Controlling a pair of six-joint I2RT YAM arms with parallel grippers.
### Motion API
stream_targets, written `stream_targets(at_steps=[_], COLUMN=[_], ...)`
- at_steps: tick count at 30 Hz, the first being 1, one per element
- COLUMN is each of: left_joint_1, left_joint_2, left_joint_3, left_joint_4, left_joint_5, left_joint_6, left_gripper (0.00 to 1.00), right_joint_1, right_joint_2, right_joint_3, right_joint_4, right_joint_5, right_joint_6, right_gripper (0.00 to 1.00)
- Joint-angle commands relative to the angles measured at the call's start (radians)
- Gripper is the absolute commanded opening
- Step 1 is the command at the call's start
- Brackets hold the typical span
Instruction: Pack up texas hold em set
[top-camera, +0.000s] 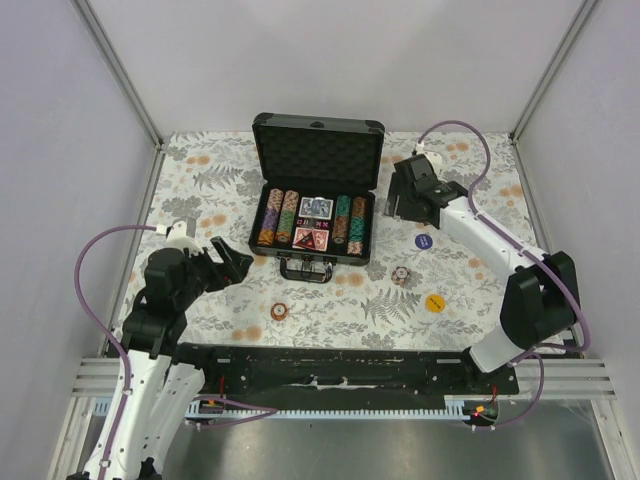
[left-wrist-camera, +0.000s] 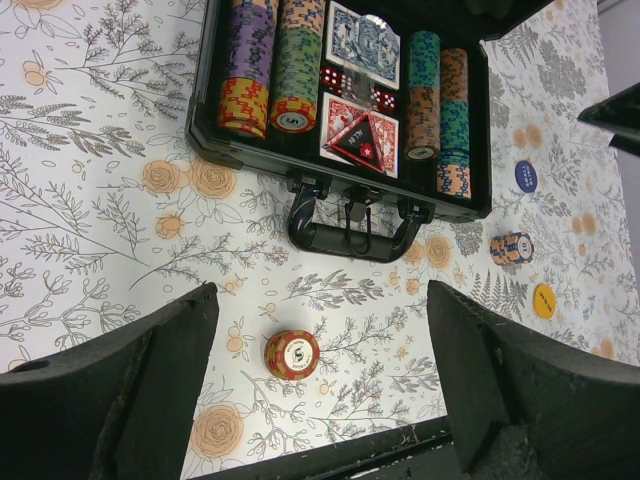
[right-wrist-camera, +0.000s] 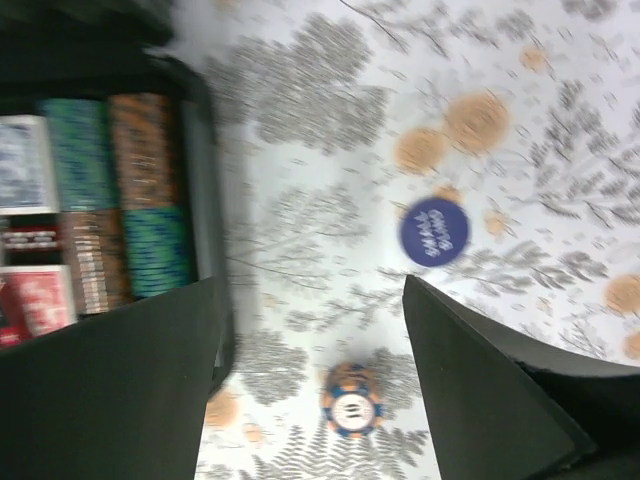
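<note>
Case (top-camera: 318, 190) sits open at the 12 o'clock part of the tabletop (top-camera: 200, 200). Its long axis runs 9–3, the lid stands up on the 12 side and the handle (top-camera: 306, 268) points to 6. Inside, chip rows (top-camera: 280, 215) run 12–6 on both sides. In the middle the blue deck (top-camera: 317, 206) lies toward 12 and the red deck (top-camera: 312, 238) toward 6, w/ a triangular button (left-wrist-camera: 362, 140) on the red one.

Loose on the tabletop:
- red chip stack (top-camera: 280, 311) at approx 7 o'clock of the case
- second chip stack (top-camera: 400, 275) at approx 4
- blue button (top-camera: 422, 241) at 3–4
- yellow button (top-camera: 434, 302) further toward 5

L jaws are at 8 o'clock of the case, wide open, holding nothing, pointing toward the handle. R jaws are just beside the case's 3 o'clock wall, spread wide, nothing btwn them.
</note>
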Motion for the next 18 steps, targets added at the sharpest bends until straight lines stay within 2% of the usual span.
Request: stream_targets(at_steps=[1, 7, 18], left_joint_1=[-0.002, -0.002, -0.002], left_joint_2=[-0.011, -0.011, -0.006], left_joint_3=[0.004, 0.006, 0.004], left_joint_4=[0.017, 0.019, 0.019], left_joint_5=[0.014, 0.015, 0.017], left_joint_6=[-0.017, -0.017, -0.018], left_gripper=[0.9, 0.9, 0.9], right_joint_1=[-0.069, -0.164, -0.221], right_joint_2=[0.028, 0.132, 0.269], right_joint_3=[-0.073, -0.099, -0.113], right_joint_4=[-0.031, -0.023, 0.015], right_joint_5=[0.004, -0.024, -0.062], right_joint_6=[0.003, 0.014, 0.044], right_gripper=[0.81, 0.81, 0.82])
